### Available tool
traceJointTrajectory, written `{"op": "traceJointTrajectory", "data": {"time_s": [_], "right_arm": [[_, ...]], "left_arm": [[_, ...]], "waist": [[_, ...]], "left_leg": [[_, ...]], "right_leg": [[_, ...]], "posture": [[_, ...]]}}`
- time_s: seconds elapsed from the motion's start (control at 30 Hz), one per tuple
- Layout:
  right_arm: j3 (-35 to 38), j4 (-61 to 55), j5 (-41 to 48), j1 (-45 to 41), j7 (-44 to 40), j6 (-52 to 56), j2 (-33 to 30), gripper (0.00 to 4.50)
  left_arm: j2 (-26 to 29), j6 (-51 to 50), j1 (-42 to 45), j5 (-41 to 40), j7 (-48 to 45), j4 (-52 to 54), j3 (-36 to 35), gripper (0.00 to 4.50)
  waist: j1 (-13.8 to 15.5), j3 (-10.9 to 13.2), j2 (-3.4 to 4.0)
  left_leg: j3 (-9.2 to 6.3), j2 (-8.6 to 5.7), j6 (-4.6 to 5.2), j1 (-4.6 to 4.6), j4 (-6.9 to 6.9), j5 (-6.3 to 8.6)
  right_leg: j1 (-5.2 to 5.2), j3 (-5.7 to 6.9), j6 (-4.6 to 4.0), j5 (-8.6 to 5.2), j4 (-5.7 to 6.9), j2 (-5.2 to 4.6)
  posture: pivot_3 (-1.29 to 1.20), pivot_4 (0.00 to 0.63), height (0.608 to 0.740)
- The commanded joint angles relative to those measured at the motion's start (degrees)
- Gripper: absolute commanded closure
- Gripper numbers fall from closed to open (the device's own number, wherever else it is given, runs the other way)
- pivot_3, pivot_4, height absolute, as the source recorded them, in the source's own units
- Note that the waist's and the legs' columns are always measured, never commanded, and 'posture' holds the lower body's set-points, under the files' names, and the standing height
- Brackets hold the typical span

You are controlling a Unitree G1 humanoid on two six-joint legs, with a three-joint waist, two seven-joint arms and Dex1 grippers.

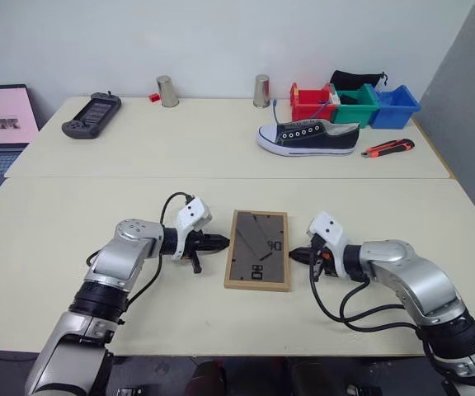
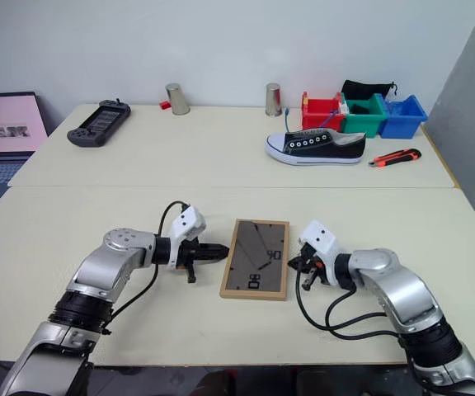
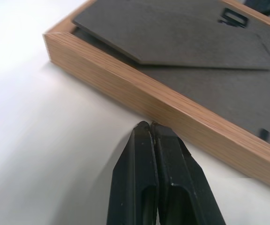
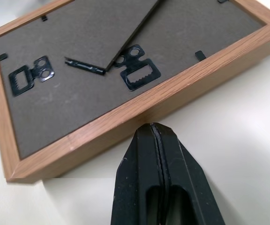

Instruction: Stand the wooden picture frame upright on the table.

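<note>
Holding dark pouch (image 1: 356, 80), green bin (image 1: 355, 109) between red bin (image 1: 311, 103), blue bin (image 1: 393, 106).

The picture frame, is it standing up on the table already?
No, the wooden picture frame lies flat on the table with its dark back facing up, between the shut left gripper and right gripper.

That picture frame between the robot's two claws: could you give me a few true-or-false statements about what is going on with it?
1. The wooden picture frame lies flat on the table, back side up. True.
2. The left gripper is wide open. False: its fingers are shut, tips at the frame's side edge.
3. The right gripper holds the frame aloft. False: it is shut beside the opposite edge, gripping nothing.
4. A shoe sits on the far table. True.
</note>
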State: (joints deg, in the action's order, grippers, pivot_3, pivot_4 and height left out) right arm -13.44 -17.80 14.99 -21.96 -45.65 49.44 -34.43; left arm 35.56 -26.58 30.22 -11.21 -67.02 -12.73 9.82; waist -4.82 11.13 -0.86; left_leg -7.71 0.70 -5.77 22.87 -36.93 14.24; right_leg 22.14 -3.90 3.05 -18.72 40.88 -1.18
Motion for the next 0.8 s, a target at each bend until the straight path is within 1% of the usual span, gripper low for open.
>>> {"op": "traceJointTrajectory", "data": {"time_s": [0.03,0.17,0.23,0.3,0.4,0.43,0.53,0.57,0.63,0.67,0.7,0.73,0.8], "right_arm": [[2.71,1.21,0.49,-0.05,-1.94,-2.47,-2.94,4.5],[4.1,3.49,0.88,-0.4,-4.07,-4.43,-5.93,4.5],[5.07,3.88,2.15,-0.32,-6.91,-5.92,-7.64,4.5],[6.47,3.88,4.32,-0.05,-11.44,-7.99,-9.72,4.5],[7.86,5.39,6.97,-0.84,-17.74,-10.68,-12.75,4.5],[7.83,6.2,7.12,-1.17,-18.89,-11.34,-13.34,4.5],[6.35,8.59,5.86,-2.71,-21.69,-14.72,-14.48,4.5],[5.92,9.35,5.42,-3.28,-21.97,-15.4,-14.46,4.5],[5.5,10.45,4.87,-3.98,-22.14,-16.25,-14.25,4.5],[5.21,10.95,4.67,-4.62,-22.23,-16.62,-13.89,4.5],[4.95,11.31,4.51,-5.13,-22.3,-16.88,-13.59,4.5],[4.79,11.68,4.29,-5.51,-22.36,-17.15,-13.33,4.5],[4.65,11.91,4.06,-5.77,-22.47,-17.45,-13.0,4.5]], "left_arm": [[4.3,1.89,-1.54,0.84,-1.86,-0.01,-0.93,4.44],[7.44,3.34,-1.25,0.52,-2.5,-2.19,-2.43,4.44],[8.04,0.08,-0.41,-1.61,-2.73,-1.88,-3.9,4.44],[8.44,-6.51,0.05,-5.24,-3.38,0.59,-5.63,4.44],[10.57,-16.46,-1.56,-11.2,-6.19,6.57,-7.08,4.44],[10.98,-18.77,-1.95,-12.6,-6.46,7.79,-7.49,4.44],[10.78,-30.61,-0.7,-19.29,-5.62,9.18,-10.32,4.44],[10.22,-35.02,0.22,-21.67,-4.67,9.04,-11.74,4.27],[9.42,-40.57,1.38,-24.89,-2.94,9.05,-13.74,3.92],[7.83,-47.11,3.43,-27.64,-1.3,7.47,-16.54,3.75],[6.72,-51.82,4.89,-29.73,0.14,6.3,-18.63,3.46],[6.0,-54.32,5.21,-30.43,1.64,6.22,-19.04,3.27],[5.84,-55.75,4.83,-30.83,3.23,6.83,-18.66,2.85]], "waist": [[-0.03,0.0,0.0],[-0.06,0.0,0.0],[-0.03,0.0,0.0],[0.01,0.01,0.0],[0.01,0.03,-0.03],[0.0,0.03,-0.03],[-0.01,0.03,-0.02],[-0.03,0.03,-0.03],[-0.01,0.03,-0.03],[0.01,0.03,-0.03],[0.02,0.03,-0.03],[0.01,0.04,-0.04],[-0.03,0.03,-0.04]], "left_leg": [[0.0,0.0,0.0,0.0,0.0,0.0],[0.01,0.01,0.0,-0.02,0.0,0.0],[0.01,0.01,0.0,-0.02,0.0,0.0],[0.01,0.01,0.01,0.0,0.0,0.0],[0.0,0.0,0.01,0.05,0.0,0.01],[0.0,0.0,0.01,0.05,0.0,0.01],[0.0,0.01,0.01,0.01,0.0,0.01],[0.01,0.01,0.01,0.0,0.0,0.01],[-0.01,0.03,0.02,0.0,-0.01,0.01],[-0.02,0.03,0.02,0.0,-0.03,0.01],[-0.01,0.03,0.01,0.01,-0.03,0.01],[-0.02,0.01,0.01,0.02,-0.05,0.01],[-0.04,0.01,0.01,0.02,-0.05,0.01]], "right_leg": [[0.0,0.0,0.0,0.0,0.0,0.0],[0.0,-0.01,0.0,0.0,0.0,0.01],[-0.01,0.0,0.0,0.0,0.0,0.01],[-0.01,0.0,0.0,0.0,0.0,0.01],[0.0,0.02,0.01,-0.01,-0.02,0.01],[0.0,0.02,0.01,-0.01,-0.03,0.01],[-0.03,0.01,0.01,-0.01,-0.03,0.0],[-0.03,0.01,0.01,-0.01,-0.02,0.0],[-0.04,0.03,0.02,-0.01,-0.01,0.03],[-0.04,0.04,0.02,-0.01,-0.01,0.03],[-0.04,0.04,0.02,-0.01,-0.02,0.02],[-0.04,0.04,0.02,-0.01,-0.01,0.02],[-0.05,0.06,0.02,-0.01,-0.02,0.02]], "posture": [[0.0,0.15,0.74],[0.0,0.15,0.74],[0.0,0.15,0.74],[0.0,0.15,0.74],[0.0,0.15,0.74],[0.0,0.15,0.74],[0.0,0.15,0.74],[0.0,0.15,0.74],[0.0,0.15,0.74],[0.0,0.15,0.74],[0.0,0.15,0.74],[0.0,0.15,0.74],[0.0,0.15,0.74]]}}
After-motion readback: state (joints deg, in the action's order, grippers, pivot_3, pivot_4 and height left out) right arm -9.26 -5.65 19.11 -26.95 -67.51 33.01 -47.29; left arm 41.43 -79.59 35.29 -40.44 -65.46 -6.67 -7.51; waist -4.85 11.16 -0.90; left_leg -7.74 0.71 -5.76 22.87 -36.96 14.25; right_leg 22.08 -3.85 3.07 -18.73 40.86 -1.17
